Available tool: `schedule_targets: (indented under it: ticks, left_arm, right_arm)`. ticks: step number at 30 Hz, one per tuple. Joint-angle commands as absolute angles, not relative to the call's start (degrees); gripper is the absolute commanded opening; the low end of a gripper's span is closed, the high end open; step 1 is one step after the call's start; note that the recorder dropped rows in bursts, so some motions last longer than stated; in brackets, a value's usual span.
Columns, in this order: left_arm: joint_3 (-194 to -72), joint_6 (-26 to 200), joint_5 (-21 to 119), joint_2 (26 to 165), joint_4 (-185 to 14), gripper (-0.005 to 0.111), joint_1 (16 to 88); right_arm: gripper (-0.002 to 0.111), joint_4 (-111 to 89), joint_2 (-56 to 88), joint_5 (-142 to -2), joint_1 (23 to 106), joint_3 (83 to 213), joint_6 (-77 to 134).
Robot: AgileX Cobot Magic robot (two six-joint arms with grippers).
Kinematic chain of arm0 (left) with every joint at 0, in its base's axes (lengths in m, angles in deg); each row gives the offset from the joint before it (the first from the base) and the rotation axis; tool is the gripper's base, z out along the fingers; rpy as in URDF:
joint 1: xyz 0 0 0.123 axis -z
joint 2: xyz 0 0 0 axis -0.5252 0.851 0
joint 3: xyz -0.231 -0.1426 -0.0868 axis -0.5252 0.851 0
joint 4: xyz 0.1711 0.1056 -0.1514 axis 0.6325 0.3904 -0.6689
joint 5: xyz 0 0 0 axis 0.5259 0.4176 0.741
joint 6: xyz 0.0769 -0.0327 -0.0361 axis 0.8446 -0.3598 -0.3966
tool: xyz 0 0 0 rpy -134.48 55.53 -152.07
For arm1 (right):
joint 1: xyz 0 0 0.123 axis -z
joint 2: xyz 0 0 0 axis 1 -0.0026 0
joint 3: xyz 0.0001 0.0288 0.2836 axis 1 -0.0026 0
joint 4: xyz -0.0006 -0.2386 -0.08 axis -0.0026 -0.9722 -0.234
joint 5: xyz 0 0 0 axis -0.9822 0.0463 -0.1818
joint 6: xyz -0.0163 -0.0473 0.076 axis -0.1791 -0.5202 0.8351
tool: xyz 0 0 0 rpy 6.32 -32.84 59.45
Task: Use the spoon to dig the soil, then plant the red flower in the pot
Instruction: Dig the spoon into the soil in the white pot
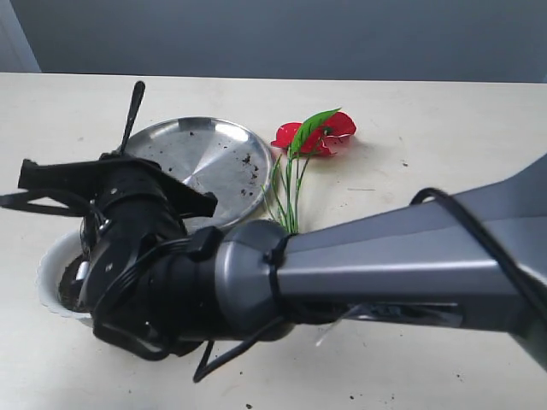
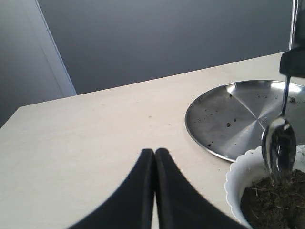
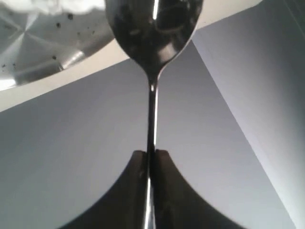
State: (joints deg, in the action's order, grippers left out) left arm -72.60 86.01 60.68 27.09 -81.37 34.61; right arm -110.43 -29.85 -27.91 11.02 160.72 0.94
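shiny metal spoon (image 2: 279,145), crumbly fibrous soil (image 2: 276,202), brushed steel plate (image 2: 228,117).

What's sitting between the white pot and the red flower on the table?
The steel plate, speckled with soil, lies between the pot and the red flower, seen in the exterior view.

No text, label, brand, number or sign can be read in any of the views. The steel plate (image 1: 205,162), the white pot (image 2: 238,176) and the spoon (image 3: 152,28) all show plain, unmarked surfaces.
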Motion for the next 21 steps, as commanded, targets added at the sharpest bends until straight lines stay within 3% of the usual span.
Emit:
schedule_targets:
  ticks: [1, 21]
  left_arm:
    - [-72.5, 85.7, 60.3, 26.9, -81.4, 0.000, 34.7]
    - [-72.5, 85.7, 60.3, 26.9, -81.4, 0.000, 34.7]
  right_arm:
    - [-0.001, -110.7, -28.3, -26.8, 13.1, 160.9, 0.5]
    - [-0.001, -110.7, -30.9, -32.8, 11.4, 154.6, 0.5]
